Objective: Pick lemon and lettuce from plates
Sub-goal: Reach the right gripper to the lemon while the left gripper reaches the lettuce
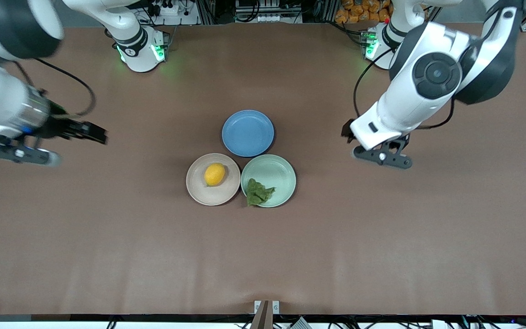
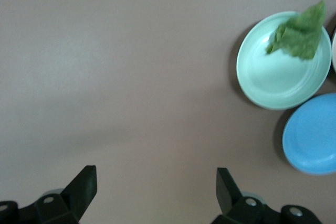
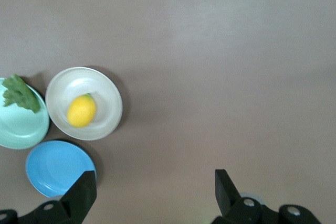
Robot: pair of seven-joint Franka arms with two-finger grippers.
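Note:
The lemon lies on the beige-pink plate at mid table. The lettuce lies on the mint green plate beside it, overhanging the rim nearest the front camera. My right gripper hangs open and empty above bare table toward the right arm's end. My left gripper hangs open and empty above bare table toward the left arm's end. The right wrist view shows the right gripper, the lemon and the lettuce. The left wrist view shows the left gripper, the lettuce and the mint plate.
An empty blue plate sits just farther from the front camera than the two plates, touching or nearly touching them. It also shows in the left wrist view and the right wrist view. Brown table stretches wide around the plates.

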